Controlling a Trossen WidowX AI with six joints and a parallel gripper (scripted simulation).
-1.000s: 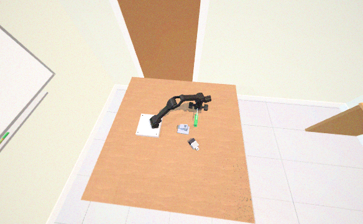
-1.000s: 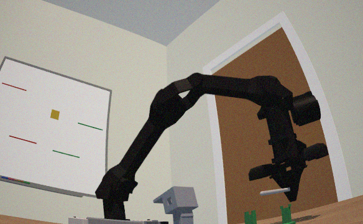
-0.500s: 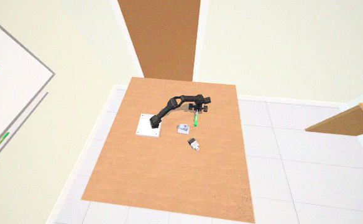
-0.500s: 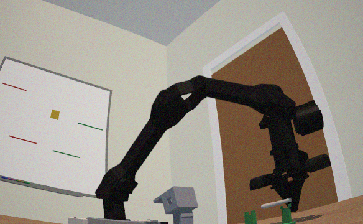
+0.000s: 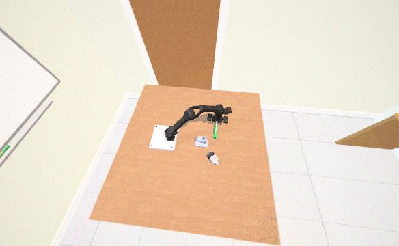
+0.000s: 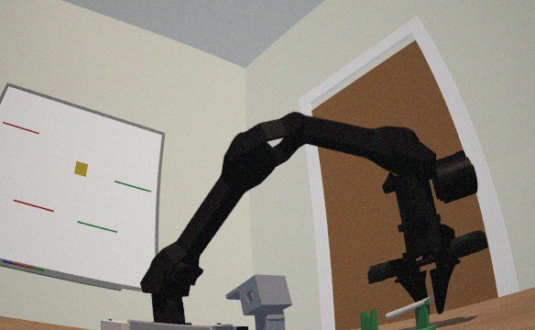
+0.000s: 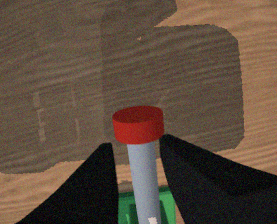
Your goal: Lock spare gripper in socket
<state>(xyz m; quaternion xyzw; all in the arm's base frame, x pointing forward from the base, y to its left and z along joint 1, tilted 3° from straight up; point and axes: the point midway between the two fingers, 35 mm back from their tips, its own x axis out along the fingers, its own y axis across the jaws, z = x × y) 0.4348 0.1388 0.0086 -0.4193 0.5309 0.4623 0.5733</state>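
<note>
The lock pin (image 5: 216, 124) (image 6: 407, 308) (image 7: 143, 172), a grey rod with a red head, lies tilted over the green cradle (image 5: 214, 137) (image 6: 369, 320) (image 7: 168, 206), near one of its posts. Its head end is higher. My gripper (image 5: 216, 121) (image 6: 434, 309) (image 7: 136, 149) is open around the shaft just below the head, with a gap on each side in the wrist view. The grey mount (image 5: 201, 141) (image 6: 269, 293) stands with its socket opening showing no pin. The spare gripper (image 5: 213, 158), white with a dark end, lies on the table.
The arm's white base plate (image 5: 162, 145) is at the left on the wooden table (image 5: 186, 191). The mount stands between base and cradle. The spare gripper lies on the far side of the mount from my gripper.
</note>
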